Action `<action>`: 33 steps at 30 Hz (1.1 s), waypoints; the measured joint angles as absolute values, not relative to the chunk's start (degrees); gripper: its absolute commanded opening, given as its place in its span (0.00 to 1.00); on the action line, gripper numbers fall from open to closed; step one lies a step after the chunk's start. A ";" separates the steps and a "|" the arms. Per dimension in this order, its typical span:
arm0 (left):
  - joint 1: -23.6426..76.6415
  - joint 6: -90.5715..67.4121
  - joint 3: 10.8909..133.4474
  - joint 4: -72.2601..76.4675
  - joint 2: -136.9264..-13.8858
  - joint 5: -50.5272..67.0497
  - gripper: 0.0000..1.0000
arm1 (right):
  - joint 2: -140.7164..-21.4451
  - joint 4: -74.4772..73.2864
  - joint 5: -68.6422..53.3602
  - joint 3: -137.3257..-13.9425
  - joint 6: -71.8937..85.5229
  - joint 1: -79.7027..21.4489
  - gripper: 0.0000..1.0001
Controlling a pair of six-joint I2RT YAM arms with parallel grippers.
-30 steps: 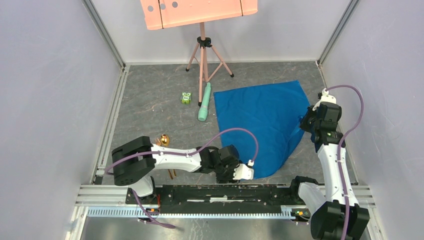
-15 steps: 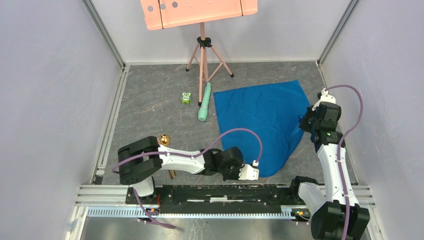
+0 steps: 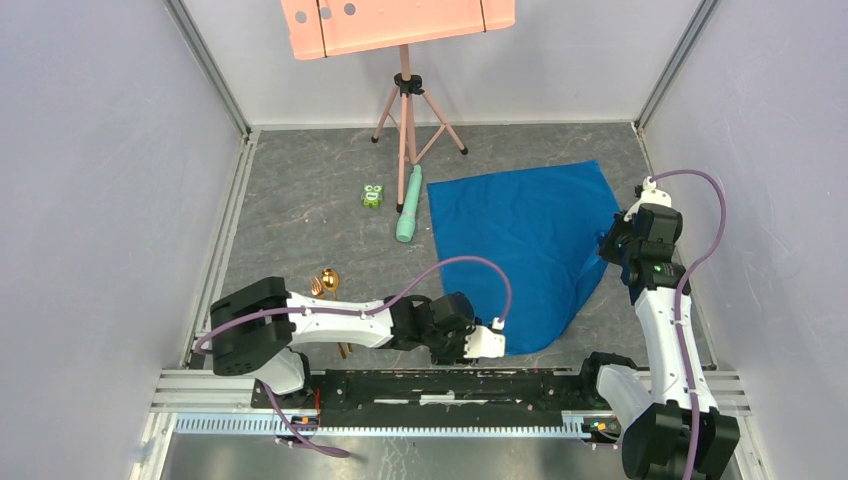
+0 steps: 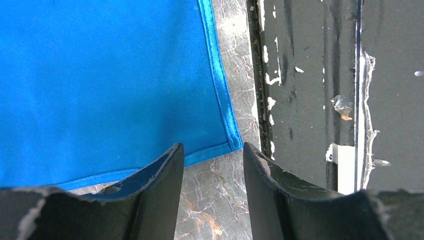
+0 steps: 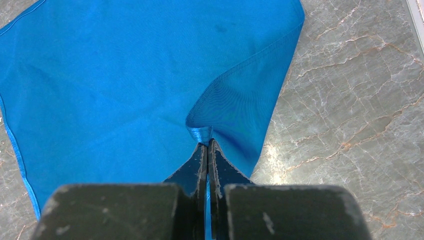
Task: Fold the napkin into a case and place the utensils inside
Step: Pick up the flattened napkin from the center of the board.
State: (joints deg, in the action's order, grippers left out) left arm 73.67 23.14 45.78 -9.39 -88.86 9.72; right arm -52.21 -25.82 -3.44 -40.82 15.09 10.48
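Only the left arm has shifted over the last second, its elbow swinging outward and its tip drawing a little back from the napkin [image 3: 520,240], which has not moved. It lies spread flat on the table [image 3: 300,200], not yet folded into a case. Its near corner points at the left pincer [image 4: 212,150] and sits just ahead of the gap between the fingers, slightly toward the right-hand one; one hem runs straight away from the pincer, the other crosses under the left-hand fingertip. That pincer stands about half open and holds nothing; whether a fingertip touches cloth cannot be told. At the napkin's right edge, the right pincer [image 5: 207,145] is closed tight on a raised pinch of hem. The utensils [image 3: 328,283] lie well left of the napkin's near corner, partly hidden by the left arm.
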 measured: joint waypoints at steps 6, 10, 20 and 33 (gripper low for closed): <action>73.67 22.57 45.78 -9.54 -90.70 10.17 0.56 | -52.18 -25.80 -3.44 -40.82 15.07 10.48 0.00; 73.58 22.11 46.22 -8.43 -92.25 11.18 0.50 | -52.18 -25.82 -3.44 -40.82 15.07 10.41 0.01; 73.58 21.02 48.34 -2.68 -96.60 12.86 0.24 | -52.05 -25.85 -3.42 -40.84 15.05 10.15 0.00; 73.52 20.45 47.13 -5.65 -94.02 10.22 0.52 | -52.07 -25.87 -3.42 -41.04 15.05 10.11 0.00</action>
